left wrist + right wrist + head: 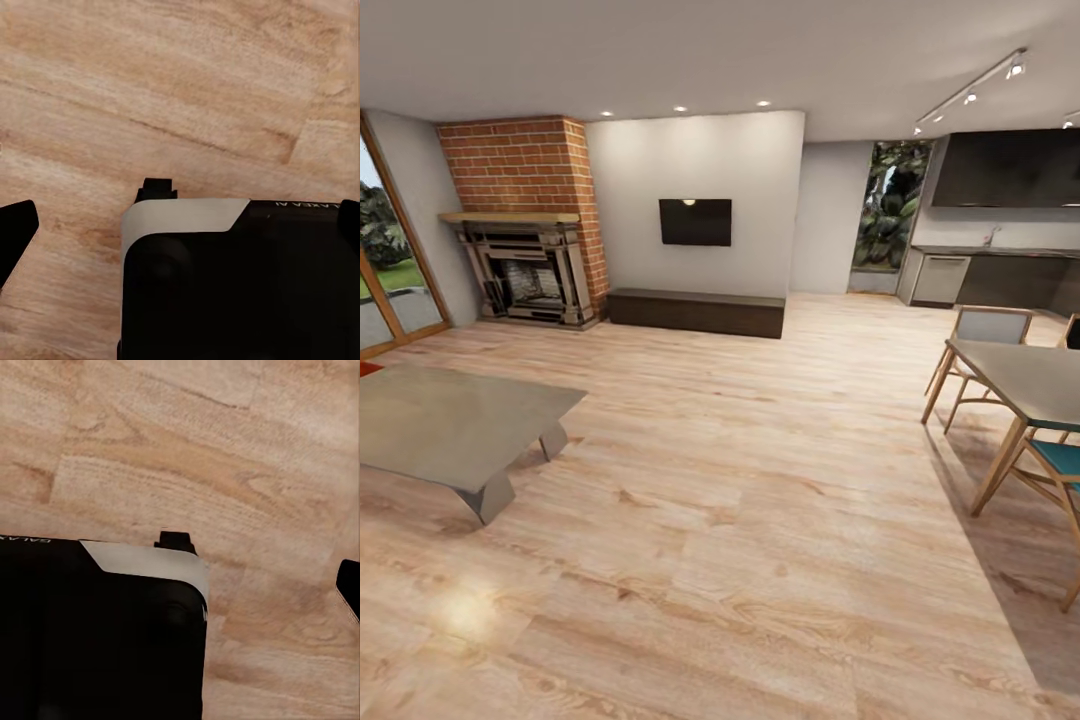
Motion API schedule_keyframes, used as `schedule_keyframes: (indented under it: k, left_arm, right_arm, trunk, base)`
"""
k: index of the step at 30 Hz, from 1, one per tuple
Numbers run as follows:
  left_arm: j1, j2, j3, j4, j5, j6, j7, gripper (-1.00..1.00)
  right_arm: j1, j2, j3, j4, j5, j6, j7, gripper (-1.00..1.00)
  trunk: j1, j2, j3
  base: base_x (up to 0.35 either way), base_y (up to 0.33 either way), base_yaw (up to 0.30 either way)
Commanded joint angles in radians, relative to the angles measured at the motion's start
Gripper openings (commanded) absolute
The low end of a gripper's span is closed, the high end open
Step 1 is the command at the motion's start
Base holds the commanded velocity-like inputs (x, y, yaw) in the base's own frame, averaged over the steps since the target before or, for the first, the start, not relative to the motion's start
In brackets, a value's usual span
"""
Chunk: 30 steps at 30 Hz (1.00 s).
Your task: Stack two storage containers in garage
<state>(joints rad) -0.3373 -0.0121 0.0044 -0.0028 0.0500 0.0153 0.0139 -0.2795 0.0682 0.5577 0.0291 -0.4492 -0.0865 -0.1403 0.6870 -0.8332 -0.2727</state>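
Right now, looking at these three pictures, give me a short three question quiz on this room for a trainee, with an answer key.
1. True or false: the fireplace is built of red brick.
2. Multiple choice: what hangs on the white wall above the low dark cabinet? A) a mirror B) a television C) a clock
3. Short answer: what kind of floor do both wrist cameras look down on?

Key
1. True.
2. B.
3. Light wood planks; each wrist view also shows part of the robot's black and white body over them.
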Motion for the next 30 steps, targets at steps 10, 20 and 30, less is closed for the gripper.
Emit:
schedule_keyframes:
  k: [10,20,30]
  left_arm:
    - [-0.001,0.000,0.000,0.000,0.005,0.002,0.001,1.00]
    - [-0.001,0.000,-0.001,0.000,0.005,0.002,0.001,1.00]
    - [0.000,0.000,0.000,0.000,0.005,0.002,0.001,1.00]
  right_arm:
    - [-0.001,0.001,0.008,0.003,-0.009,-0.006,-0.001,1.00]
    - [-0.001,0.001,0.008,0.003,-0.009,-0.006,-0.001,1.00]
    - [-0.001,0.001,0.008,0.003,-0.009,-0.006,-0.001,1.00]
  trunk:
    - [0.001,-0.001,-0.001]
    - [0.001,-0.001,-0.001]
    - [0.001,-0.001,-0.001]
  base:
    - [0.313,0.000,0.000]
    - [0.312,0.000,0.000]
    - [0.312,0.000,0.000]
